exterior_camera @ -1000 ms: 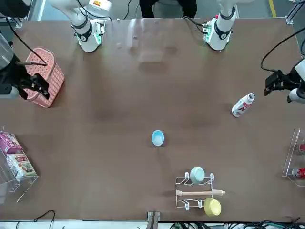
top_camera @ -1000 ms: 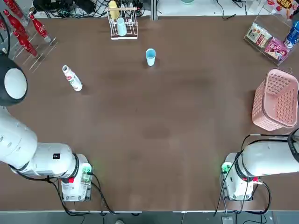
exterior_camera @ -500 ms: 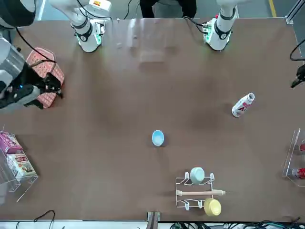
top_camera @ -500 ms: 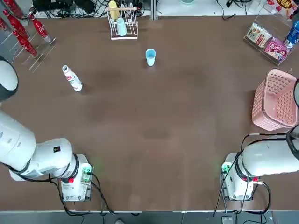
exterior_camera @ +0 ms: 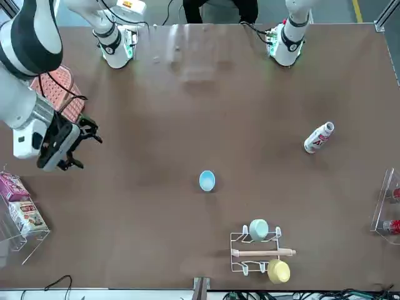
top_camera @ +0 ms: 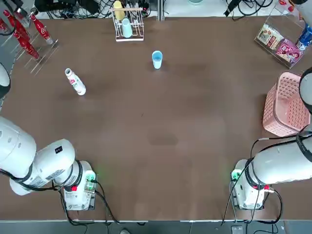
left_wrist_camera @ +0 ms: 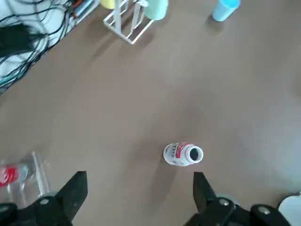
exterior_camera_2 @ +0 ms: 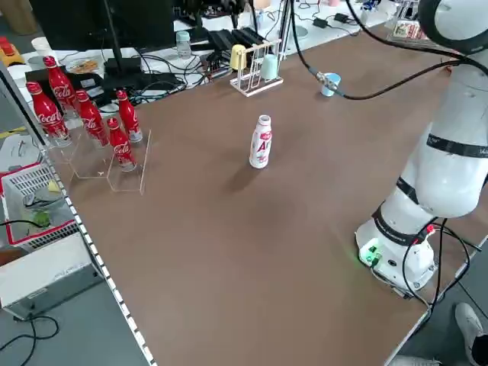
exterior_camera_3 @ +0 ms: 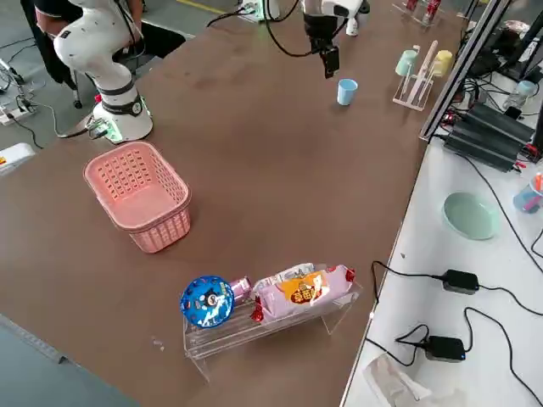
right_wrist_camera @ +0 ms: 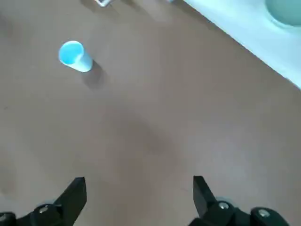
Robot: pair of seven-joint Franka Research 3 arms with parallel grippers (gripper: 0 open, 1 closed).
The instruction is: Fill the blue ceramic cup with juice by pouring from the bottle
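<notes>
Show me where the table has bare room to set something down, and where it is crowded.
The wide middle is bare, between the bottle, the blue ceramic cup and the pink basket, down to the arm bases. Crowded: the far edge by the cup rack, and both far corners, with red cola bottles and the snack stand.

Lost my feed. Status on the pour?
Both hands open, empty: left hand above the bottle, right hand high. Blue cup upright, untouched. Path clear.

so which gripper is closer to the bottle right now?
Left. The left gripper hangs open above the bottle, which stands just beyond its fingers. The right gripper is open near the pink basket, across the table.
</notes>
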